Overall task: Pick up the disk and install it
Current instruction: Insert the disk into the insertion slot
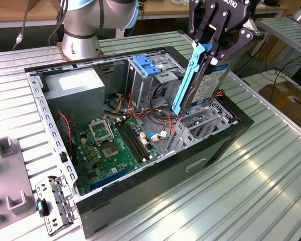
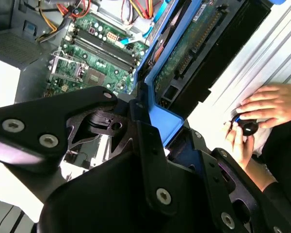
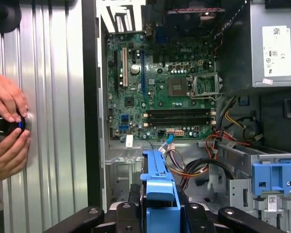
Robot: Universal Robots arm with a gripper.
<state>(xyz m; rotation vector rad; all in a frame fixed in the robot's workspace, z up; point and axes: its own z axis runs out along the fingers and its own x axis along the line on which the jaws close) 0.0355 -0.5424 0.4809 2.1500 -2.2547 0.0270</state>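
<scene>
A ribbed aluminium table (image 1: pixel 271 191) carries an open desktop computer case (image 1: pixel 140 188) lying on its side. Behind the case stands the base of the robot arm (image 1: pixel 83 30). Inside the case, a grey power supply (image 1: pixel 75 88) sits at the exterior view's left. Beside it the green motherboard (image 1: pixel 115 145) lies flat on the case floor, with bundles of coloured cables running past it.

The gripper (image 1: pixel 213 57) hangs over the case's far end on the exterior view's right. Its black fingers are clamped on the upper part of the disk (image 1: pixel 205 83). The disk is off the table and steeply tilted, with its blue carrier rail facing the motherboard. Its lower end dips among the metal drive cages inside the case. In the first wrist view the blue carrier (image 3: pixel 157 184) sits squeezed between the finger links.

A pale-blue plastic plate (image 1: pixel 148 65) lies on top of a neighbouring cage. Outside the case, a person's hands (image 3: pixel 7 126) rest on the table around a small black knob (image 3: pixel 2 125).
</scene>
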